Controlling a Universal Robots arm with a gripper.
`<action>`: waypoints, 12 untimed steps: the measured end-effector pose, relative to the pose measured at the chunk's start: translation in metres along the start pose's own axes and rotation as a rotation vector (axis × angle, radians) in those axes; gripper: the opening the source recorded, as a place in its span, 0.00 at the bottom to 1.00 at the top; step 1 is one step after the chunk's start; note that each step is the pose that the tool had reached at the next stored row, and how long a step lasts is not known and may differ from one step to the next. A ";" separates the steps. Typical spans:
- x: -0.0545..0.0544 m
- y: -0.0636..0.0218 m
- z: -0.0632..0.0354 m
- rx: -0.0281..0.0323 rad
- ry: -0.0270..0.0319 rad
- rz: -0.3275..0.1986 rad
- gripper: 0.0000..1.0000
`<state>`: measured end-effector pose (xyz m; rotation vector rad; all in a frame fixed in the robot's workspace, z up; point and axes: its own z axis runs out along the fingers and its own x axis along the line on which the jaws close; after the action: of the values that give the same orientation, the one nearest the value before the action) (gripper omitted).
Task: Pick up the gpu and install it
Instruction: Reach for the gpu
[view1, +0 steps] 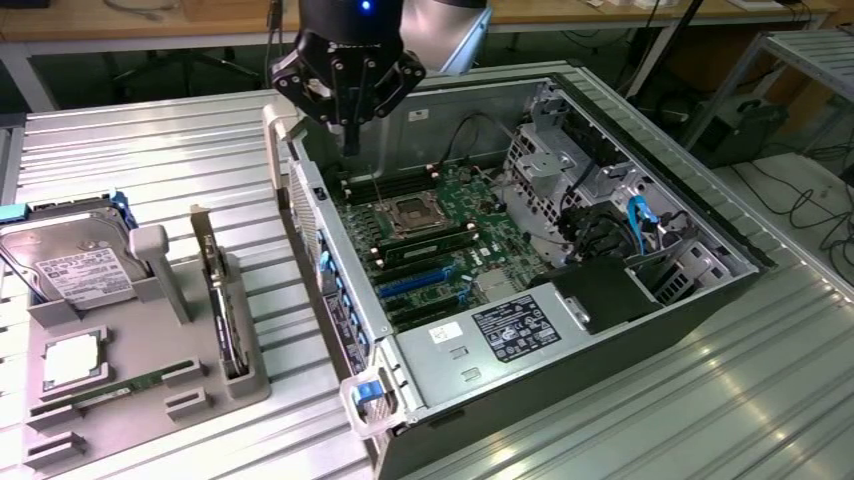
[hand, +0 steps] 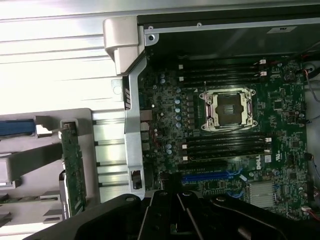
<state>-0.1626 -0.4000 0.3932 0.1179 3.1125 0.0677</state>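
The gpu (view1: 222, 300) stands on its long edge in a slot of the grey holder (view1: 254, 385) on the exterior view's left, beside the open computer case (view1: 694, 235). In the wrist view the gpu (hand: 74, 170) appears as a thin green-edged card outside the case wall. My gripper (view1: 351, 135) hangs over the far end of the case, above the motherboard (view1: 461, 240) near the memory slots, well apart from the gpu. Its fingers are shut together with nothing between them. The gripper (hand: 176, 202) looks down on the motherboard's CPU socket (hand: 227, 110) and blue card slots (hand: 210, 176).
A silver hard drive (view1: 74, 265) with a white label, a processor (view1: 74, 362) and a green memory stick (view1: 114, 392) rest in the same holder. The case holds a power supply (view1: 507, 335), drive cages (view1: 561, 165) and cables. Ribbed metal table (view1: 147, 150) surrounds everything.
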 end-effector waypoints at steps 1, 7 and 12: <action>0.000 0.0000 0.0000 0.0000 0.0000 0.000 0.11; 0.003 -0.0005 -0.0001 0.0000 0.0000 0.000 0.11; 0.006 -0.0010 -0.0002 0.0000 0.0000 0.000 0.11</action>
<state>-0.1683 -0.4006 0.3932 0.1179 3.1125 0.0677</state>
